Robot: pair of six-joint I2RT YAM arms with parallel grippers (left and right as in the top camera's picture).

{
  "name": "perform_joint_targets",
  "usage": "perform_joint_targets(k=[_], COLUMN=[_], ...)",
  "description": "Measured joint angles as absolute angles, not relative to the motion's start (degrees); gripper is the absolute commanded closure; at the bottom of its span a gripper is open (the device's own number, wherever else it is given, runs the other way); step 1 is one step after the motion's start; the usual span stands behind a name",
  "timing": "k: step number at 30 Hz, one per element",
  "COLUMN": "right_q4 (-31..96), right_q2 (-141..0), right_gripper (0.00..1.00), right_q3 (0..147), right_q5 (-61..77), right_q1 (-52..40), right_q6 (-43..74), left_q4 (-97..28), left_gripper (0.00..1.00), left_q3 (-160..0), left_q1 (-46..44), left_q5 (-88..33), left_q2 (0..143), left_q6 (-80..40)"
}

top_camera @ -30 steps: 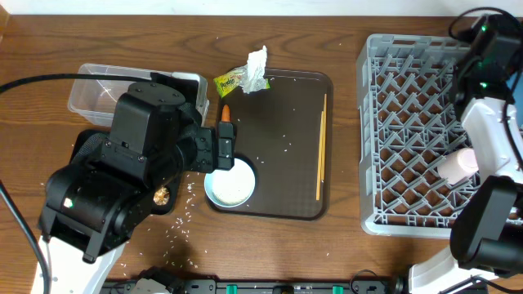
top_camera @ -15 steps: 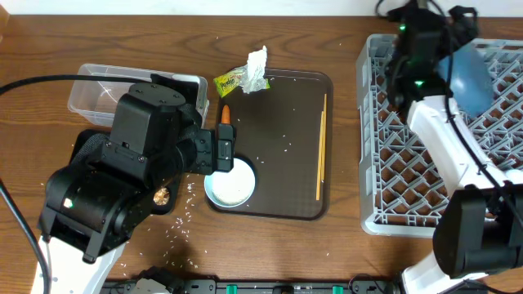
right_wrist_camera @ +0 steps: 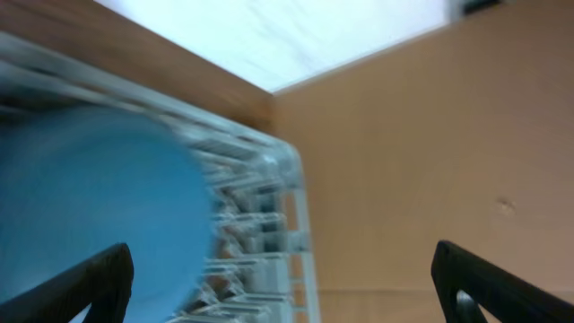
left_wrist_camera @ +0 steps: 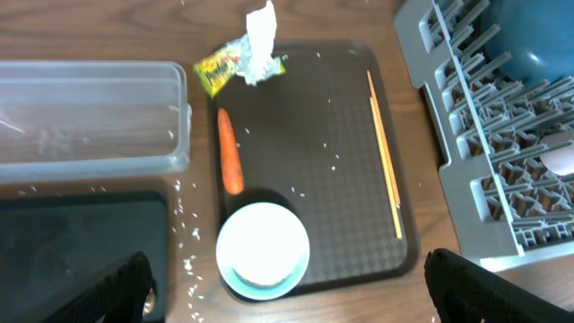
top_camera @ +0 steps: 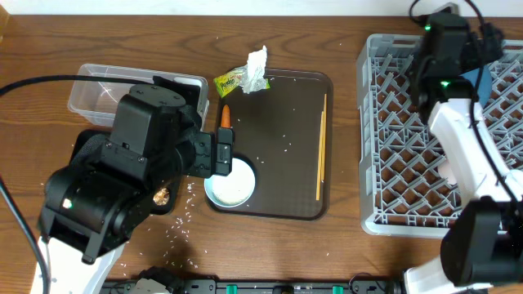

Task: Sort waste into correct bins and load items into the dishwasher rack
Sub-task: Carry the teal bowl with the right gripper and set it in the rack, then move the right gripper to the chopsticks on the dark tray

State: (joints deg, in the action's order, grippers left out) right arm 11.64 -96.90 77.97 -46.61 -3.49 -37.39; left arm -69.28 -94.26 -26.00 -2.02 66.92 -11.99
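My left gripper (left_wrist_camera: pixel 291 296) hangs open above the white bowl (left_wrist_camera: pixel 263 249), which sits on the near left corner of the brown serving tray (left_wrist_camera: pixel 332 224). An orange carrot (left_wrist_camera: pixel 230 152) and thin chopsticks (left_wrist_camera: pixel 384 152) lie on that tray. The yellow-green wrapper (left_wrist_camera: pixel 215 74) and crumpled tissue (left_wrist_camera: pixel 260 40) lie at its far edge. My right gripper (right_wrist_camera: pixel 287 287) is open over the far side of the grey rack (top_camera: pixel 400 147), beside the dark blue dish (right_wrist_camera: pixel 90 206) standing in it. A pink cup (left_wrist_camera: pixel 560 160) lies in the rack.
A clear tub (left_wrist_camera: pixel 90 117) stands at the far left, and the black tray (left_wrist_camera: pixel 81 251) lies in front of it, mostly under my left arm in the overhead view. Rice grains (top_camera: pixel 184 216) lie on the wood between the black tray and the bowl, and a brown food lump lies in the black tray.
My right arm swung from the rack's right edge across its far side and has now shifted back a little to the right. The left arm has not moved.
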Motion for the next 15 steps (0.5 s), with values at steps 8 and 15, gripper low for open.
perform_joint_targets(k=[8, 15], right_q4=[40.05, 48.34], right_q2=[-90.28, -92.07], right_gripper=[0.27, 0.46], right_q3=[78.43, 78.39], right_q5=[-23.62, 0.30], right_q1=[-17.69, -22.70], right_q6=[-11.25, 11.51], left_q4=[-70.83, -76.55], left_gripper=[0.02, 0.02], left_q3=[-99.50, -100.36], left_q1=[-26.00, -26.00], left_q5=[7.79, 15.51], left_q2=[60.86, 55.90], left_q6=[-12.08, -14.17])
